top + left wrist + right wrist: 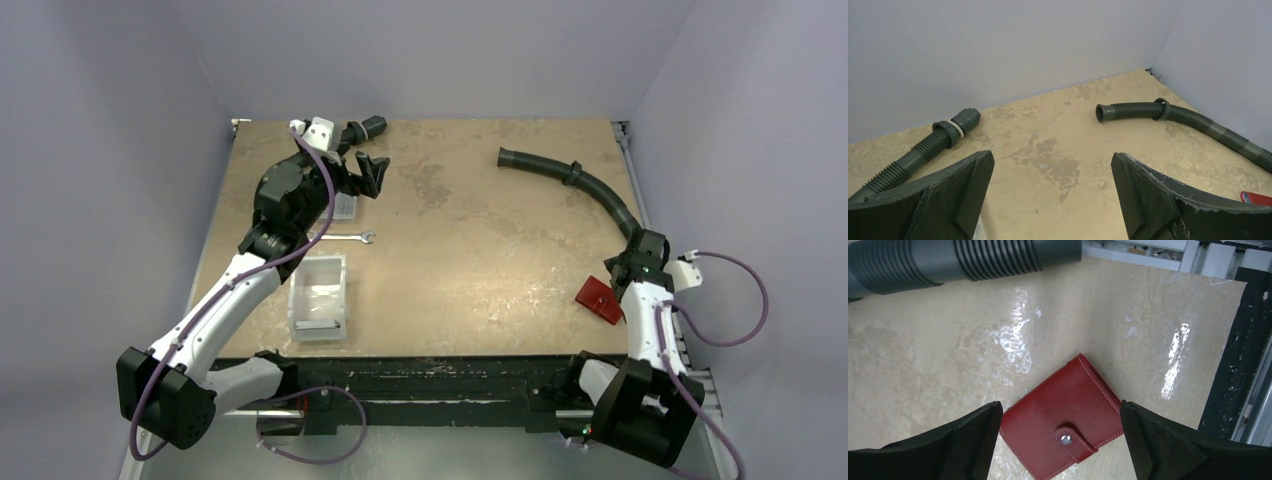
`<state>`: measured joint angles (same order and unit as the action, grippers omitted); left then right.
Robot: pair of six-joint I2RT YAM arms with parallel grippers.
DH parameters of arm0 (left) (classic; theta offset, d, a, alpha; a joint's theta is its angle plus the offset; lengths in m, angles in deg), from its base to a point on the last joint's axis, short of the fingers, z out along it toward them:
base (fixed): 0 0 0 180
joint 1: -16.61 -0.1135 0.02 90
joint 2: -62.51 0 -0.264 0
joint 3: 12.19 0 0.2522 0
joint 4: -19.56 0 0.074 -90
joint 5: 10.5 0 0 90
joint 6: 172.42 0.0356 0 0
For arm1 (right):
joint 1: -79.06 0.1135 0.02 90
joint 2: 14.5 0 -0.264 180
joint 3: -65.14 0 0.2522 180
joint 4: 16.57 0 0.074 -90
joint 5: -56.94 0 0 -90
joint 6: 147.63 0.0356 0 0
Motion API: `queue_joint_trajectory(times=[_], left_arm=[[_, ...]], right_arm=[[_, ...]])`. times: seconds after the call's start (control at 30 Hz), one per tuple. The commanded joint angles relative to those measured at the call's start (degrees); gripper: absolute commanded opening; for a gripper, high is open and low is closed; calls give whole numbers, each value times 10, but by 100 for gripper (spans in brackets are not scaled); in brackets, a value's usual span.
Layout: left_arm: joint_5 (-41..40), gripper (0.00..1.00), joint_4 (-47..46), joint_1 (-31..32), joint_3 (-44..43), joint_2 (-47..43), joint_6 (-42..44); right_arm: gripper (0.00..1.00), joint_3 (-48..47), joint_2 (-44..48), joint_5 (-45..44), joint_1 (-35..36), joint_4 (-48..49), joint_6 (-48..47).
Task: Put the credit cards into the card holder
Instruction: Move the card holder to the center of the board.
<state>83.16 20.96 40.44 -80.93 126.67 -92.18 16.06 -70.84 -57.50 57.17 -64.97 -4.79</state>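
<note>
My right tool [1058, 409] hangs wide over the snapped-shut holder [1070, 390]; looks light, soft, slick, so I'd pinch across its edges; left tool [1052, 157] wide too

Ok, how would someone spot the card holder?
Look at the tan table, near its front right corner, beside the right arm. The card holder lies flat there, nearer than the long grey hose. It's the table's only red thing, a small wallet with a snap tab.
</note>
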Motion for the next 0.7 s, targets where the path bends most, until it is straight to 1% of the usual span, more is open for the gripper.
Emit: queue_joint_trajectory(times=[0.0,0.07,0.1,0.2,0.27,0.33,0.37,0.4,0.47,0.5,0.53,0.6,0.67], left_arm=[[-8,97,-13,8,-26,-10,14],[-9,97,-13,12,-27,-10,15],[-10,97,-13,14,-26,-9,16],[-12,98,-12,16,-27,-9,17],[-12,98,-12,16,-27,-10,16],[-8,98,-9,16,-29,-8,15],[-7,98,-8,16,-30,-7,15],[-6,98,-9,16,-30,-6,15],[-7,98,-8,16,-29,-3,15],[-7,98,-8,16,-30,-1,15],[-7,98,-8,16,-29,0,15],[-8,98,-8,16,-30,1,16],[-9,98,-8,16,-29,4,16]], right_arm=[[99,6,-56,-61,-4,35,30],[99,-8,-87,-52,-4,35,13],[99,-8,-102,-33,-3,44,1],[99,5,-138,55,2,82,-37],[99,13,-150,87,37,103,-39],[98,11,-161,85,121,108,-9],[97,8,-168,89,175,117,4],[95,3,-179,98,244,129,20],[89,-12,-209,122,331,159,44],[87,-26,-227,132,370,172,55],[87,-47,-253,126,413,172,66],[89,-92,-286,125,475,172,59],[90,-133,-310,140,505,171,27]])
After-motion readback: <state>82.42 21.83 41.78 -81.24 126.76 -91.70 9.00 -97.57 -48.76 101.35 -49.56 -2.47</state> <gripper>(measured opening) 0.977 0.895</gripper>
